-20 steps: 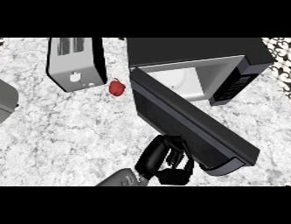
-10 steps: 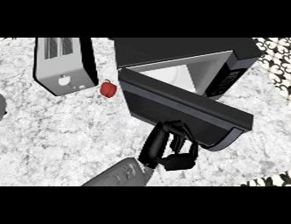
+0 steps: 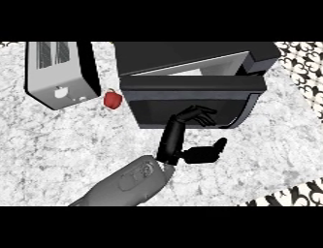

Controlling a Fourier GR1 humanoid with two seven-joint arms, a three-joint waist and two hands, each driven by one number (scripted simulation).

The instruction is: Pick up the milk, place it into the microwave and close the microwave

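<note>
Milk shows nowhere in the frame; we judge it sits inside the microwave (image 3: 192, 55), hidden. Low in the centre, our left hand (image 3: 173, 139) grasps nothing: outstretched fingers (image 3: 200, 116) press the door (image 3: 192, 94). Since 1 second ago that door has swung from wide open to nearly shut, a bright slit remaining above. Closing looks almost finished. Upper left, toaster (image 3: 60, 72) and red fruit (image 3: 112, 99) stand untouched.
</note>
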